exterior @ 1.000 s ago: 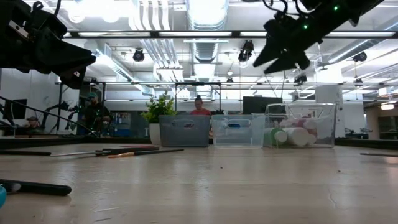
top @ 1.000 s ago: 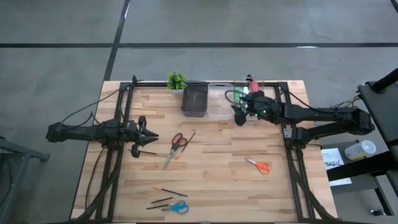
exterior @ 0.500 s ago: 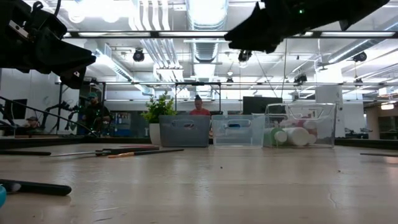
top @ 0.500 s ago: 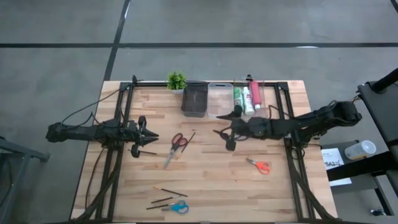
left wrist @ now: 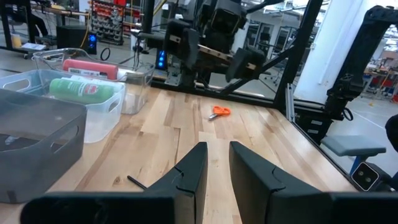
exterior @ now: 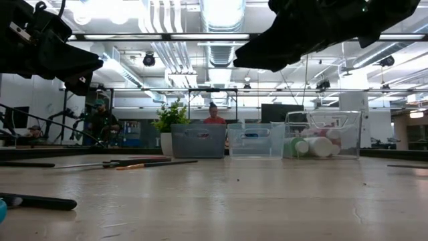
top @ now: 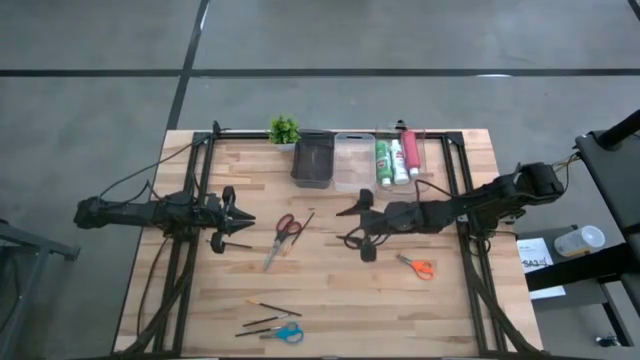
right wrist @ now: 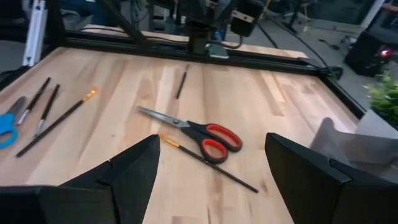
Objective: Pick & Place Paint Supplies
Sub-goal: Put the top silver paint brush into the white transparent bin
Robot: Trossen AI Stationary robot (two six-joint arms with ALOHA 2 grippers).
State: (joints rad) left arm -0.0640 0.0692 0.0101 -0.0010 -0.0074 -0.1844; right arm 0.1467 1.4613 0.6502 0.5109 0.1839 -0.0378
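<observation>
One pair of red-handled scissors (top: 283, 233) lies diagonally, blades pointing away from the grey bin (top: 312, 160); beside it, the empty right claw (top: 356, 230) hangs spread wide, the left claw (top: 238, 221) nearly closed.

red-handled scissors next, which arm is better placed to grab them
Probably right: the right gripper is open above mid-table, facing the red-handled scissors. The left gripper waits nearly shut beside them.
</observation>
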